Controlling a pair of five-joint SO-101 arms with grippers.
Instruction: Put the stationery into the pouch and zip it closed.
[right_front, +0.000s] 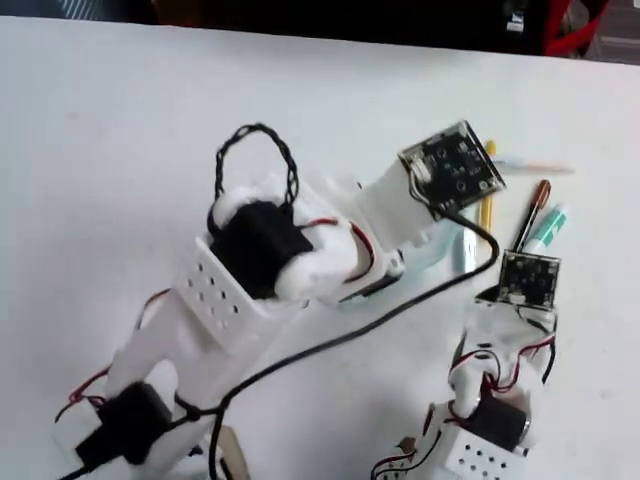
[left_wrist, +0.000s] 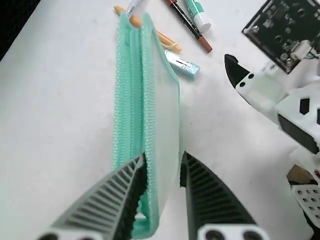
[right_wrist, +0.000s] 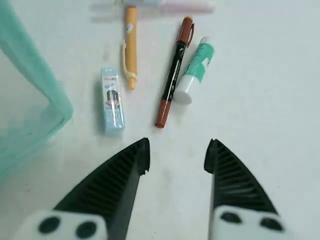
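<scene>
While the left end effector (left_wrist: 163, 159) is clamped on one end of the teal pouch (left_wrist: 150, 90), its two fingers pressing the soft wall from either side, the right end effector (right_wrist: 177, 150) hangs over the worktop (right_wrist: 270, 75) with its fingers spread wide and nothing between them. The pouch stands on edge and runs straight out ahead of the left fingertips, its zip tapes lying close together, so the mouth looks narrow. The stationery lies loose just ahead of the right fingertips: a small blue case (right_wrist: 112, 101) nearest, toward the pouch side, a brown marker (right_wrist: 174, 72) about in line with the gap, a glue stick (right_wrist: 196, 70) just beside it, an orange pen (right_wrist: 130, 45) beyond the case, and a pale pen (right_wrist: 165, 6) farthest off. None of it is in the pouch yet. The pieces lie near one another, so fingers closing on the marker could knock the glue stick, and the round barrels may roll away. A piece pushed against a barely open mouth would likely catch on the tapes and drag the limp pouch out of the left grip or fold it over. The two arms also work close together, so a reach toward the pouch risks a bump.
</scene>
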